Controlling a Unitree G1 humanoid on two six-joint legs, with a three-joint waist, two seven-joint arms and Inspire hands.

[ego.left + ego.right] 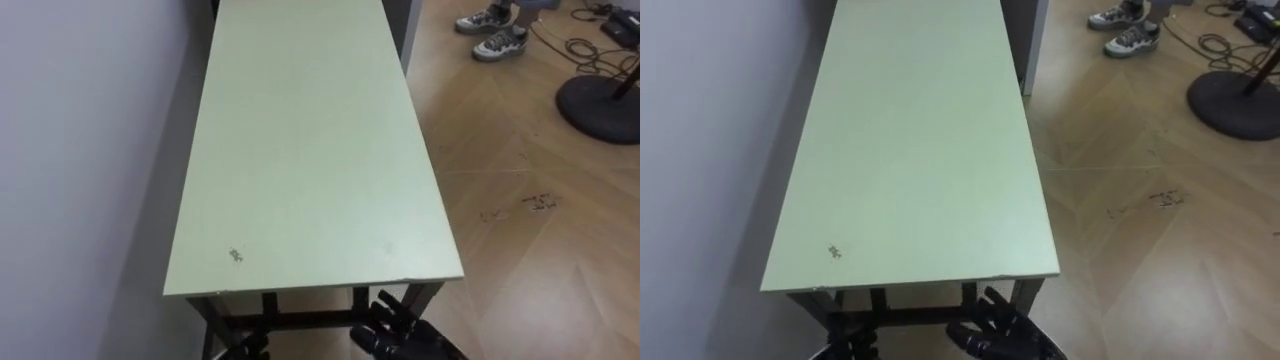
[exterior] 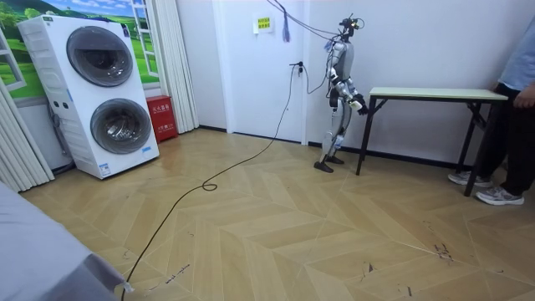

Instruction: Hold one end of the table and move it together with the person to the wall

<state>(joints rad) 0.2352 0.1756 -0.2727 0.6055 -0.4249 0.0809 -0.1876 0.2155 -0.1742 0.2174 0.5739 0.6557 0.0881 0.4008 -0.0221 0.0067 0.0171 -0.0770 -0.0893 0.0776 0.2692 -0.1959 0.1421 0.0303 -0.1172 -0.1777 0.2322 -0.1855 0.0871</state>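
A long pale-green table (image 1: pixel 310 150) on dark legs stands lengthwise against the white wall, and I stand at its near short end (image 2: pixel 372 94). My right hand (image 1: pixel 400 325) hangs just below that near edge beside the right leg, fingers loosely spread and holding nothing. A dark bit of my left hand (image 1: pixel 250 347) peeks out under the left side of the frame. A person (image 2: pixel 517 125) in a blue top stands at the far end, with a hand at the tabletop there. Their grey shoes (image 1: pixel 495 30) are on the floor beyond the table.
The wall (image 1: pixel 80 150) runs close along the table's left side. A round black stand base (image 1: pixel 600 105) and cables lie on the wood floor at the right. Stacked washing machines (image 2: pixel 100 92) and a red box (image 2: pixel 160 117) stand far off, and a cable (image 2: pixel 234 167) crosses the floor.
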